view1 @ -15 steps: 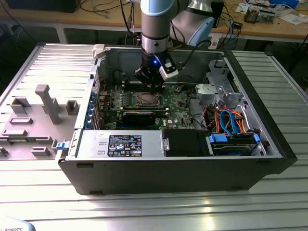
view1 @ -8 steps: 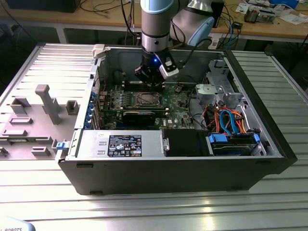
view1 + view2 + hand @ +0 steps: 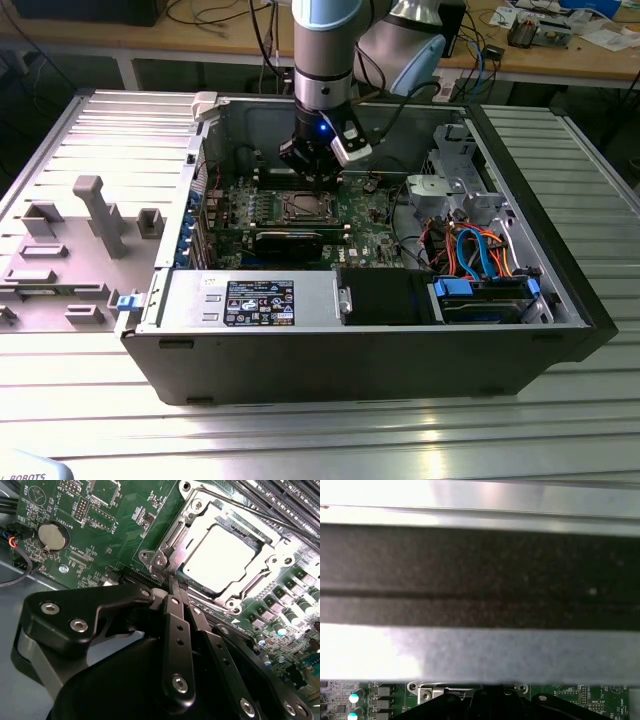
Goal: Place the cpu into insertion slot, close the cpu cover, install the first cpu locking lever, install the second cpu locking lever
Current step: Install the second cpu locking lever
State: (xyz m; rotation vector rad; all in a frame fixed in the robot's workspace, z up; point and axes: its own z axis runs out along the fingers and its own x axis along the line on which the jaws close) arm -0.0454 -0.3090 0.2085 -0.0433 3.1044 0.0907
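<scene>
Right there in the socket sits the cpu, a flat square chip with a pale, shiny metal top, lying level in the insertion slot. The cpu cover, a thin silver frame with a cut-out middle, is folded down around the chip, so its top shows through the opening. The slot is set into the green motherboard, which lies inside the open computer case, a black metal box with grey steel walls.

The gripper hangs just over one corner of the socket in the second wrist view. Its two black fingers, studded with bright screws, are pressed together, their tips down at a thin metal lever beside the cover; whether they pinch it, I cannot tell. In the exterior view the arm reaches straight down into the case.

One round coin battery sits on the board well apart from the socket. Orange and blue cables bunch toward the exterior view's right. The case rests on a ribbed metal table, beside a grey plastic fixture.
</scene>
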